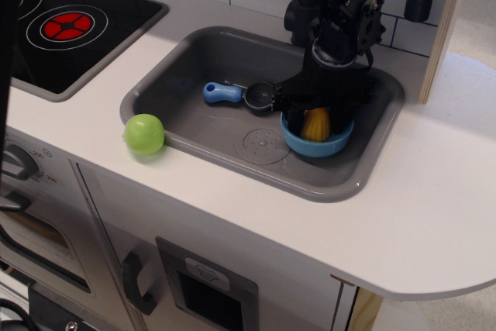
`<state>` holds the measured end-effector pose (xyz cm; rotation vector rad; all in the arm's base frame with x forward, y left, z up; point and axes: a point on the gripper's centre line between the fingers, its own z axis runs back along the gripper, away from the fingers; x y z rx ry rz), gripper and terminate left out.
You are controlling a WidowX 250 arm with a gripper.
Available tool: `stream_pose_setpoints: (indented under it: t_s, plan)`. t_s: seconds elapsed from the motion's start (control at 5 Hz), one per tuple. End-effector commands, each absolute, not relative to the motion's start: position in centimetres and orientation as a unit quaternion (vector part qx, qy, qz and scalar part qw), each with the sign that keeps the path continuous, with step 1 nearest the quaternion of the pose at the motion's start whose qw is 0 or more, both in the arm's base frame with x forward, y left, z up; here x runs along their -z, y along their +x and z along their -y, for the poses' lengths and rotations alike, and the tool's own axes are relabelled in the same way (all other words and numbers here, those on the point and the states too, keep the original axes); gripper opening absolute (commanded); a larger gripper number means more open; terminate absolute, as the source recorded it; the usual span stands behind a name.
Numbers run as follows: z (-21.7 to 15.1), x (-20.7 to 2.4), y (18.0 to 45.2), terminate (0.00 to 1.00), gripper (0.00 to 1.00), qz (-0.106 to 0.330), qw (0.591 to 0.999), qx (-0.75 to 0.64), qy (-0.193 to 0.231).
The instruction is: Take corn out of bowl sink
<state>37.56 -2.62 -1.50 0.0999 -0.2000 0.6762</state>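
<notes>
The yellow-orange corn (316, 125) stands in the light-blue bowl (313, 149) at the right end of the grey sink (208, 126). My gripper (316, 118) has come down from above into the bowl. Its black fingers (293, 111) press against the corn on both sides, so only a narrow strip of corn shows between them. The corn rests in the bowl, not lifted. The back of the bowl is hidden by the gripper.
A small dark cup (261, 97) with a blue handle (222, 93) lies in the sink just left of the bowl. A green ball (144, 134) sits on the white counter at the sink's front left corner. The black stove panel (62, 29) is at far left.
</notes>
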Motion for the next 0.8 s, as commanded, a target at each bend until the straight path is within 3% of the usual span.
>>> stream_pose_setpoints:
  t_s: [0.0, 0.4, 0.6]
  plan:
    - [2.1, -2.1, 38.9, 0.00, 0.00, 0.126, 0.938, -0.322, 0.018]
    - [2.0, -7.0, 38.8, 0.00, 0.00, 0.148, 0.942, -0.298, -0.038]
    - [0.4, -7.7, 37.9, 0.00, 0.00, 0.138, 0.944, -0.296, -0.038]
